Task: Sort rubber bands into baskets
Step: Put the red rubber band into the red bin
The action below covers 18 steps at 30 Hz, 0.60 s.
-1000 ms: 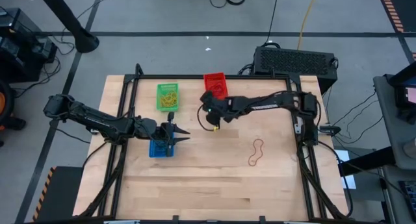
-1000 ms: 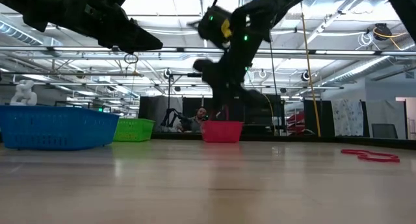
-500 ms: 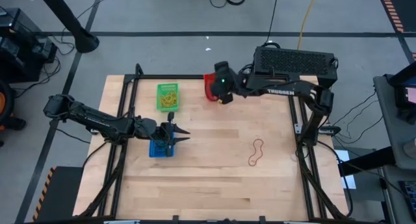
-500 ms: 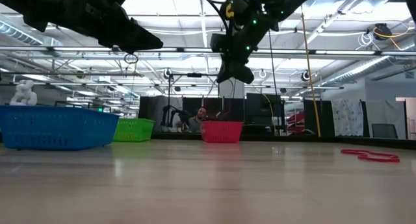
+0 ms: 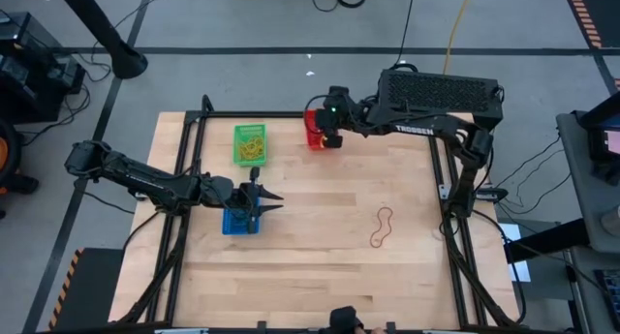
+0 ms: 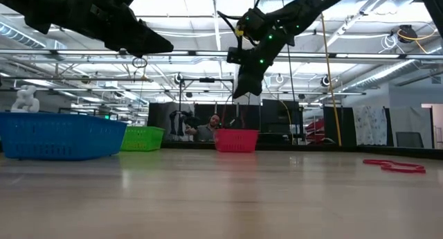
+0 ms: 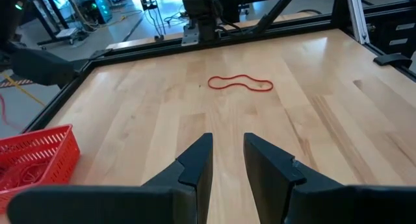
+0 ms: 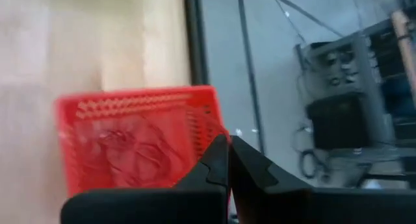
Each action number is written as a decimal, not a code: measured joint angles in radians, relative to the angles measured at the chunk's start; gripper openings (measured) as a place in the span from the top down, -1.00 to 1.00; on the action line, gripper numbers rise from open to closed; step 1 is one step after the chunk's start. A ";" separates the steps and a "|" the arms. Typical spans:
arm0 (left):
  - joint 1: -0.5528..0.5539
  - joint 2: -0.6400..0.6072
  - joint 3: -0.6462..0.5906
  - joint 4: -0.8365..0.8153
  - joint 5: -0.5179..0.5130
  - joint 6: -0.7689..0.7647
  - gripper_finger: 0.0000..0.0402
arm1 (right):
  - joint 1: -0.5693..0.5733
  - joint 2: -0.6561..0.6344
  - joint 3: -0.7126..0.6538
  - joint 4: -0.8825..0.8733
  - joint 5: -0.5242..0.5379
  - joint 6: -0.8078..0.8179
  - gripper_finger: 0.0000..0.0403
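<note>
The red basket (image 5: 312, 131) stands at the table's far edge with red rubber bands in it (image 8: 130, 149). My right gripper (image 5: 326, 140) hangs shut above it (image 6: 241, 90), slanting down; a thin red band hangs from its fingertips (image 8: 227, 146). Left of it is the green basket (image 5: 250, 144), which holds bands. The blue basket (image 5: 237, 223) sits at the near left. My left gripper (image 5: 254, 206) waits open above the blue basket, with nothing between its fingers (image 7: 226, 146). A red rubber band (image 5: 384, 227) lies flat on the table at the right.
A black perforated box (image 5: 441, 90) stands behind the table's far right corner. Black frame rails (image 5: 291, 114) run along the table's far and side edges. Bare wood lies between the baskets and the loose band. A person (image 6: 208, 128) is in the room beyond.
My right gripper has risen from the table's middle and travelled toward the far edge, to above the red basket. Its wrist has rolled on the way, and its fingers have stayed shut.
</note>
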 joint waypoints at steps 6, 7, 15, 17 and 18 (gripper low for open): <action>0.000 0.000 0.000 0.000 0.000 0.002 0.52 | -0.003 0.002 0.000 -0.008 -0.013 0.161 1.00; 0.000 0.000 0.000 0.000 0.000 0.003 0.52 | -0.004 0.002 0.000 -0.008 -0.012 0.178 1.00; 0.000 0.000 0.000 0.000 0.000 0.003 0.52 | -0.003 0.002 0.000 -0.009 -0.012 0.253 0.79; 0.000 0.000 0.000 0.000 0.000 0.003 0.52 | -0.003 0.002 0.000 -0.008 -0.010 0.276 0.70; 0.000 0.000 0.000 0.000 0.000 0.003 0.52 | -0.003 0.002 0.000 -0.009 -0.009 0.291 0.66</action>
